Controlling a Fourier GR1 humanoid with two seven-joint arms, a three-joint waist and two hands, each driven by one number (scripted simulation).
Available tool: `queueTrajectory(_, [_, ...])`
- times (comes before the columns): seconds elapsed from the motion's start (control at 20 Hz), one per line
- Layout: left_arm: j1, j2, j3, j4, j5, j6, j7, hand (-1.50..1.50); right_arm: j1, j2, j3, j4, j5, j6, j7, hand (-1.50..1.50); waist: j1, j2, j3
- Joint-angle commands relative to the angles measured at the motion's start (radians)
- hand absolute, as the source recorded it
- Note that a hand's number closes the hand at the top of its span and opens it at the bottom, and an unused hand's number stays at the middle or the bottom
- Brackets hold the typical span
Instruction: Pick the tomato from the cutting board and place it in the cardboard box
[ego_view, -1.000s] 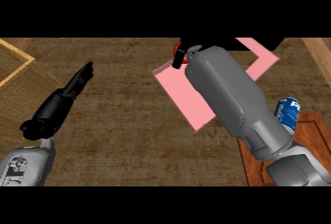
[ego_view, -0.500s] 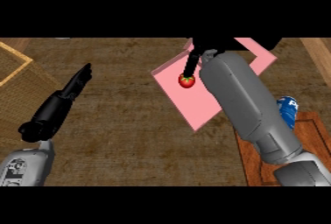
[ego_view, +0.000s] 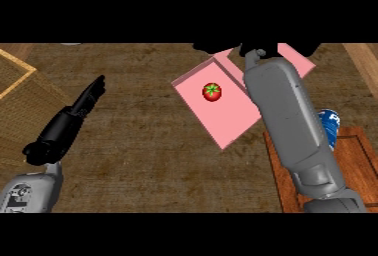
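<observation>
One tomato (ego_view: 212, 92) lies in our pink cardboard box (ego_view: 221, 117), just left of our right forearm. Our right hand (ego_view: 255, 51) is mostly hidden, so its grip we cannot tell. Our left hand (ego_view: 83, 102) rests straight-fingered, well left of the tomato.

dark wood-grain counter (ego_view: 162, 165), lighter wooden edge (ego_view: 365, 60)

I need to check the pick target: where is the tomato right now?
In the head view the tomato lies in the pink cardboard box, right of centre, just left of the right forearm; the right hand is past the box's far edge.
</observation>
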Motion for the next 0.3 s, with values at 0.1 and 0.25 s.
queueTrajectory(0.1, [-0.010, -0.025, -0.022, -0.013, -0.020, 0.018, 0.023, 0.00, 0.129, -0.002, -0.144, -0.100, -0.141, -0.145, -0.144, -1.50, -0.004, -0.001, -0.002])
queueTrajectory(0.25, [0.037, -0.018, -0.023, -0.036, -0.023, 0.005, 0.002, 0.00, 0.203, -0.033, -0.172, -0.104, -0.171, -0.162, -0.248, -1.50, 0.004, 0.000, -0.003])
